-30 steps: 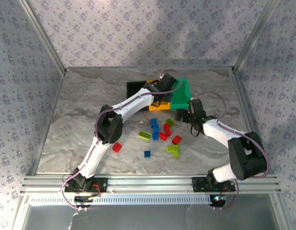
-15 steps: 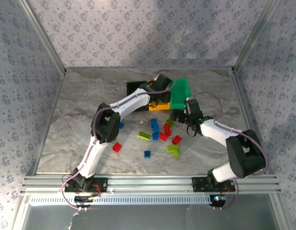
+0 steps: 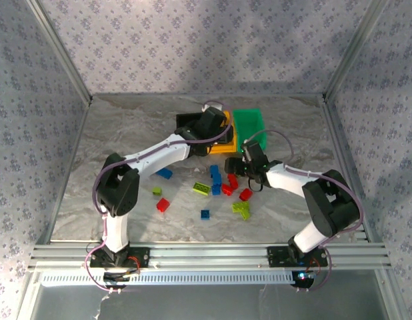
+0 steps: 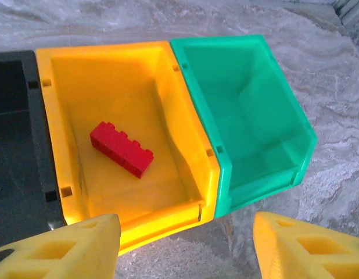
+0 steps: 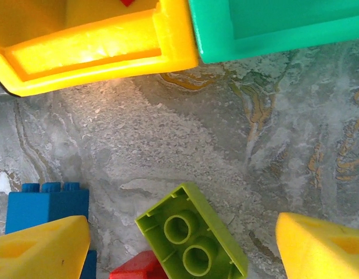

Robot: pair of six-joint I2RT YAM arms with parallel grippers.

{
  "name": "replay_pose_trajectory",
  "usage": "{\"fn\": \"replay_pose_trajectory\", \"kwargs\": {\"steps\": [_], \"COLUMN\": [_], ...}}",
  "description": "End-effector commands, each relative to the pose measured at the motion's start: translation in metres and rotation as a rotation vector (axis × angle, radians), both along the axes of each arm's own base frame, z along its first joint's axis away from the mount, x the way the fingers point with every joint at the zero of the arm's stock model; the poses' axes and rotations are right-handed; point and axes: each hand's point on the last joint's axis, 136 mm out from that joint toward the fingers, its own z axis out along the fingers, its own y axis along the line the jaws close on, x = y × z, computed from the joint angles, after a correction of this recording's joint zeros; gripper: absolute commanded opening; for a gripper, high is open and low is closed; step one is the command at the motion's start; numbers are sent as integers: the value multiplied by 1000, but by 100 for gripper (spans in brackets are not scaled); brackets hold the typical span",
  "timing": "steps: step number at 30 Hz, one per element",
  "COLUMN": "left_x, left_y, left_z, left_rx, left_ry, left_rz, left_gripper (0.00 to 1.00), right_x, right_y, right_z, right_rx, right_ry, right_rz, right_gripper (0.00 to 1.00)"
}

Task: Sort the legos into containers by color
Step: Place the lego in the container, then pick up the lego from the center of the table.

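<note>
Three containers stand in a row at the back: black [image 3: 185, 122], orange-yellow [image 3: 223, 147] and green [image 3: 250, 123]. One red lego [image 4: 121, 149] lies in the orange-yellow bin [image 4: 63, 81]; the green bin [image 4: 243, 110] is empty. My left gripper [image 3: 219, 133] hovers open over the bins' near edge, nothing between its fingers [image 4: 185, 250]. My right gripper [image 3: 241, 165] is open and low over the pile. An upturned lime green lego [image 5: 191, 232] lies between its fingers, untouched, with a blue lego [image 5: 46, 206] and a red one [image 5: 139, 267] beside it.
Loose legos lie mid-table: blue [image 3: 165, 173], small lime [image 3: 157, 191], red [image 3: 163, 205], lime [image 3: 202, 189], red [image 3: 246, 195], blue [image 3: 205, 214], lime [image 3: 243, 209]. Metal frame posts and patterned walls close in the table on three sides.
My left gripper has opened and risen over the bins, its elbow swinging left. My right gripper moved left and down toward the pile, its jaws narrowing a little.
</note>
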Motion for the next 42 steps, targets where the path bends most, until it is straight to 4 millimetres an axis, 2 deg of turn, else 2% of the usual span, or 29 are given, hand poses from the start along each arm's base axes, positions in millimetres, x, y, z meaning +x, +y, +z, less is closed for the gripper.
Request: {"fn": "replay_pose_trajectory", "kwargs": {"steps": [1,5,10,21,25,33,40,42], "left_x": [5,4,4,5,5,5,4,4], "left_y": [4,3,4,14,19,30,48,54], "left_z": [12,8,9,10,9,12,14,16], "left_rx": [-12,-23,-23,-17,-15,-5,-3,-8], "left_ry": [-22,-23,-23,-26,-30,-48,-66,-64], "left_rz": [24,19,20,33,47,72,116,129], "left_gripper": [61,62,61,61,61,61,60,60], "right_x": [3,5,7,7,6,6,5,5], "right_y": [-4,-4,1,7,14,8,13,14], "right_z": [-1,-8,-18,-16,-24,-22,-22,-20], "right_rx": [-20,-61,-77,-190,-187,-202,-192,-183], "right_ry": [15,44,88,71,106,104,103,93], "right_rz": [-34,-19,7,19,36,22,37,36], "right_gripper": [81,79,67,68,68,63,44,41]}}
